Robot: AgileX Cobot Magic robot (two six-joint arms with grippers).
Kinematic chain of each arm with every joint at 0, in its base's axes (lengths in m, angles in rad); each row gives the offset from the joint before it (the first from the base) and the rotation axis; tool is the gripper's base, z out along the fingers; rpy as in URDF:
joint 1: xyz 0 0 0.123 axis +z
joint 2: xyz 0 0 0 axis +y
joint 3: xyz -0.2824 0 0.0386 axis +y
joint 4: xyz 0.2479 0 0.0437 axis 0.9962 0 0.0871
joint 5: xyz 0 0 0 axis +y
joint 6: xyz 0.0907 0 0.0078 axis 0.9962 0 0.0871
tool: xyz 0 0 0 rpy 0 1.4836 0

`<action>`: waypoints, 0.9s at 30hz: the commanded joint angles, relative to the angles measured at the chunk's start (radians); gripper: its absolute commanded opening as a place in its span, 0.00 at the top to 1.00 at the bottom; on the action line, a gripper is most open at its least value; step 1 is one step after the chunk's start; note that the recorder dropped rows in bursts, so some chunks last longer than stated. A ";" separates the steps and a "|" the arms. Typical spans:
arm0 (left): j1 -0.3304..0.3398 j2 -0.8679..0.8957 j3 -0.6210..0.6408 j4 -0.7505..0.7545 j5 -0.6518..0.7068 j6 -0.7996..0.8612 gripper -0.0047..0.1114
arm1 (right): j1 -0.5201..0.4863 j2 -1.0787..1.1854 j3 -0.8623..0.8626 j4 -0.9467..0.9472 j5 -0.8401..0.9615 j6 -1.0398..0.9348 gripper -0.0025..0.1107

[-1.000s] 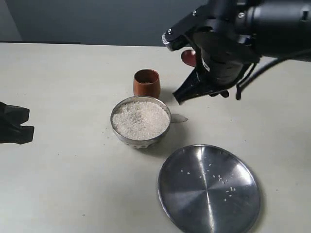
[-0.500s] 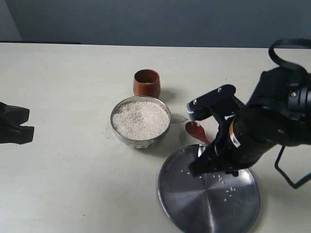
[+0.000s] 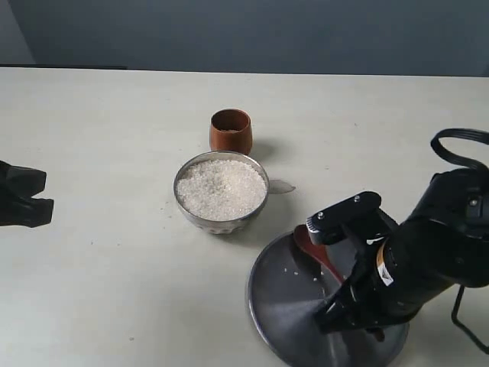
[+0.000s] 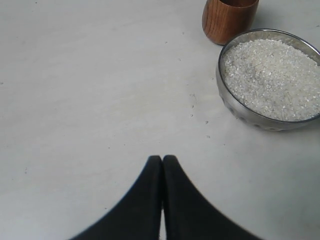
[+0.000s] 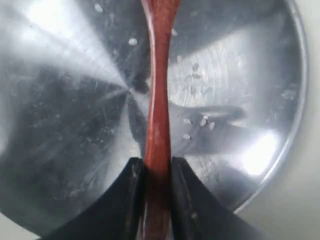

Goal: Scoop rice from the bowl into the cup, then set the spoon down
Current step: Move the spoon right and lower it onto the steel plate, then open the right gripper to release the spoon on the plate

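Right hand [image 5: 156, 169]: closed narrow on the spoon's thin handle, with one black finger on each side of it, low over the steel plate.
Spoon [image 5: 159, 75]: glossy reddish-brown. Its handle runs from between the fingers out across the middle of the plate. In the exterior view the oval head shows by the plate's rim on the side nearest the bowl, partly under the arm.
Spoon and plate: whether the head touches the steel cannot be told, nor whether it carries any grains.
Plate [image 3: 279, 306]: flat and shiny, lying on the counter at the front right of the exterior view, largely covered by the right arm.
Loose grains [image 5: 197, 120]: a few white ones scattered on the plate beside the handle.
Bowl [image 3: 218, 223]: a small, deep steel bowl standing upright near the middle of the counter, apart from the plate.
Rice [image 3: 221, 189]: a white heap that fills the bowl almost to the rim.
Cup [image 3: 231, 131]: reddish-brown and upright, just behind the bowl — whether the two touch cannot be told, and its contents are not clear.
Left hand [image 4: 162, 161]: fingertips pressed together with nothing between them, at the far left edge of the exterior view and well apart from the bowl.
Counter [image 3: 114, 267]: pale and matte.
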 commanded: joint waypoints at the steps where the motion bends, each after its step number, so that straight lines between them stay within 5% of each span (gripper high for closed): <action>1: -0.003 -0.001 0.006 -0.007 -0.003 -0.003 0.96 | -0.003 -0.006 0.035 0.014 -0.002 -0.015 0.98; 15: -0.003 -0.001 0.006 -0.007 -0.003 -0.003 0.96 | -0.003 -0.014 0.051 0.016 -0.060 -0.015 0.97; 22: -0.003 -0.001 0.006 -0.007 -0.003 -0.003 0.96 | -0.003 -0.014 0.051 0.014 -0.060 -0.015 0.66; 27: -0.003 -0.001 0.006 -0.007 -0.003 -0.003 0.96 | -0.003 -0.022 0.051 -0.009 -0.062 -0.015 0.60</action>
